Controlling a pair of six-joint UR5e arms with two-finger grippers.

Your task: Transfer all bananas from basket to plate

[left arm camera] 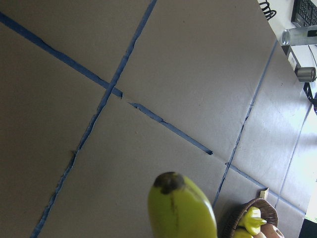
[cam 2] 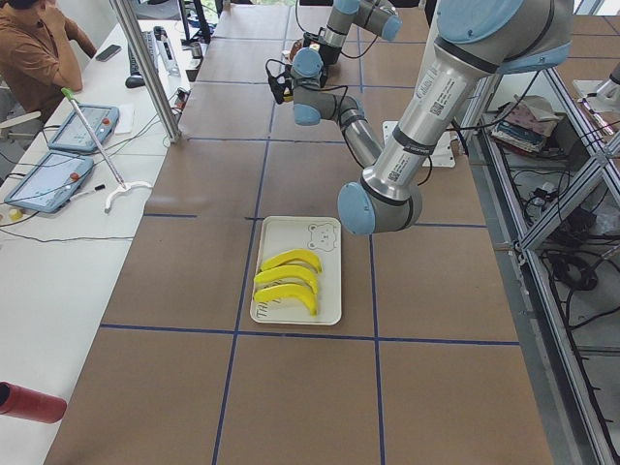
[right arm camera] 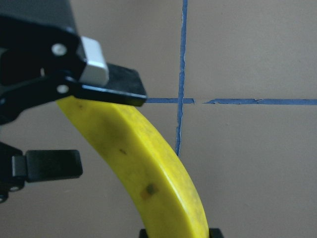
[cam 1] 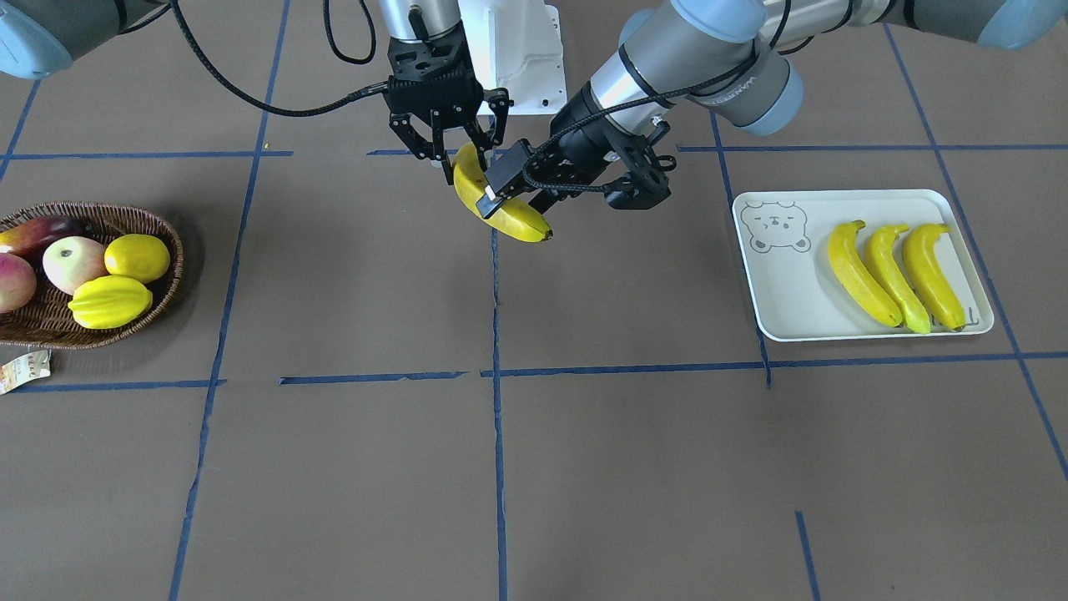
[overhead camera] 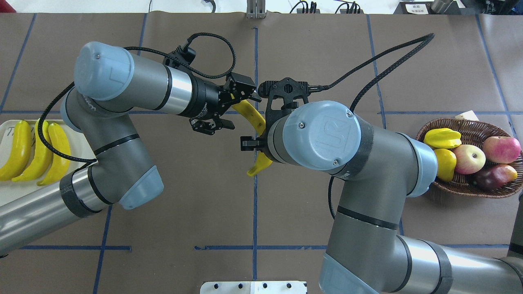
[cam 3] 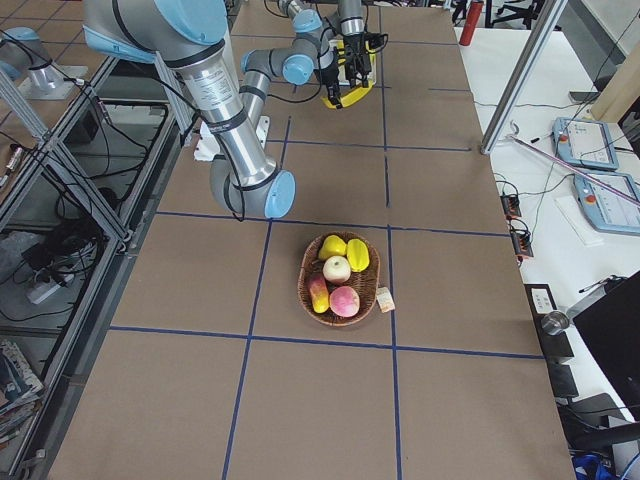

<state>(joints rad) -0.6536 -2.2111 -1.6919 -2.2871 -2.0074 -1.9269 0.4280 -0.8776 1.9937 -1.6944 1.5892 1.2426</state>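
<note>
Exterior front-facing: right tool [cam 1: 463, 155] pinching banana [cam 1: 519, 222] (wrist pointing down); left tool [cam 1: 511, 200] slanted, spread, straddling it.

Lemon [cam 1: 138, 257], starfruit [cam 1: 110, 301] and apple [cam 1: 73, 263] lie clustered, touching one another.

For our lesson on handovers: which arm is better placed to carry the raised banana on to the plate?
Probably left. The plate lies on the left arm's side, and the left gripper is open astride the banana that the right gripper holds above mid-table. It need only close and swing over.
</note>
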